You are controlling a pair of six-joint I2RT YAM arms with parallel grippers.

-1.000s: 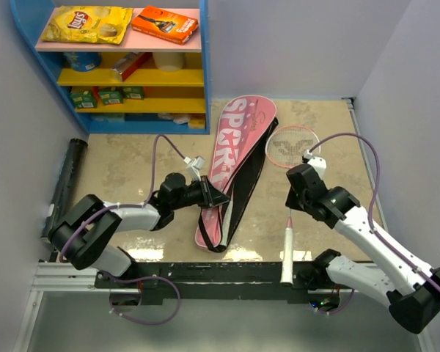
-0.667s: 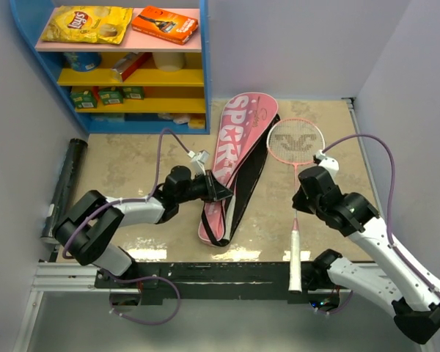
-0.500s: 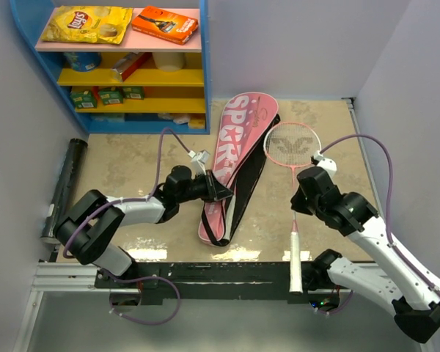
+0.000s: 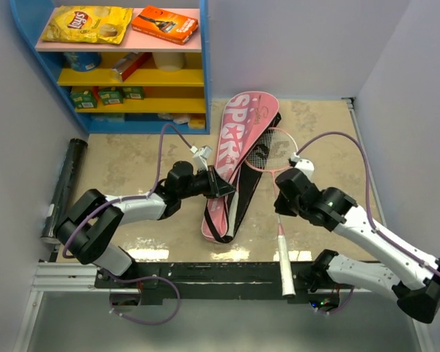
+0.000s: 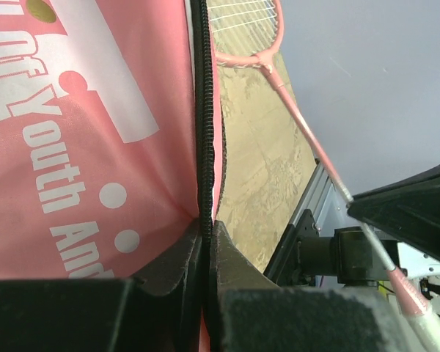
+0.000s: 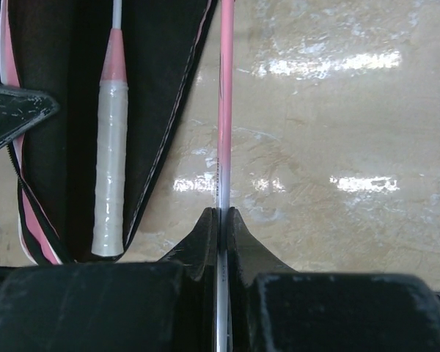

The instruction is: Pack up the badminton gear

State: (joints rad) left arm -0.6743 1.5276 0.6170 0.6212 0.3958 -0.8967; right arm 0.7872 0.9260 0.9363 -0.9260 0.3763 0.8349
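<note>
The pink "SPORT" bag (image 4: 238, 125) lies open in the middle of the table, its black lining showing. My left gripper (image 4: 225, 188) is shut on the bag's black zipper edge (image 5: 204, 147) and holds the flap up. My right gripper (image 4: 281, 207) is shut on the thin shaft of a pink-and-white racket (image 4: 282, 257). That racket's head (image 4: 270, 152) reaches over the bag's open side. In the right wrist view the shaft (image 6: 224, 110) runs straight out from between the jaws. A second racket's white handle (image 6: 108, 169) lies inside the bag's lining. A long black tube (image 4: 62, 187) lies at the far left.
A blue shelf unit (image 4: 125, 59) stands at the back left, holding a yellow crisp packet (image 4: 84, 23), an orange box (image 4: 165, 23) and other snacks. Pale walls close both sides. A metal rail (image 4: 205, 273) runs along the near edge by the arm bases.
My right arm has swung the racket left, so its head now overlaps the open bag. My left gripper has shifted slightly up and right with the bag's edge.
</note>
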